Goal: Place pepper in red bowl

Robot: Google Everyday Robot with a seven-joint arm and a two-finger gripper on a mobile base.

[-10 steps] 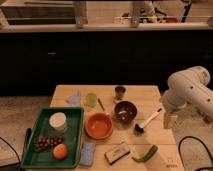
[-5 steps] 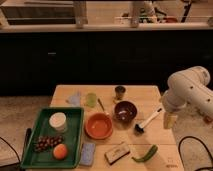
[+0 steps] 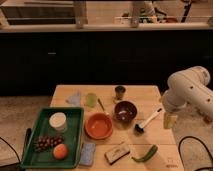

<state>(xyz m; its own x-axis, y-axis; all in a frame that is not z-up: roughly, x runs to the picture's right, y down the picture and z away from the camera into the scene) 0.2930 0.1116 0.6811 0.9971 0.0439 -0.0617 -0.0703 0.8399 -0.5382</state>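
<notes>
At table's (image 3: 142, 97) right edge, end effector (image 3: 170, 121)

— What sort of place am I standing in?

— It looks like a robot test room dressed as a kitchen corner. A light wooden table (image 3: 150, 95) stands on a speckled, stone-look floor (image 3: 25, 107). Behind it is a long run of dark cabinet fronts (image 3: 100, 55) under a pale counter edge (image 3: 50, 27).

— What makes it a kitchen?

— Tableware and food. There is a wide orange-red bowl (image 3: 98, 126) and a smaller dark maroon bowl (image 3: 125, 111). A green plastic tray (image 3: 75, 112) holds dark grapes (image 3: 47, 142) and a round orange fruit (image 3: 60, 151).

— And the test room part?

— A bulky white robot arm (image 3: 187, 87) reaches in from the right. Its tan gripper (image 3: 170, 121) hangs at the table's right edge.
</notes>
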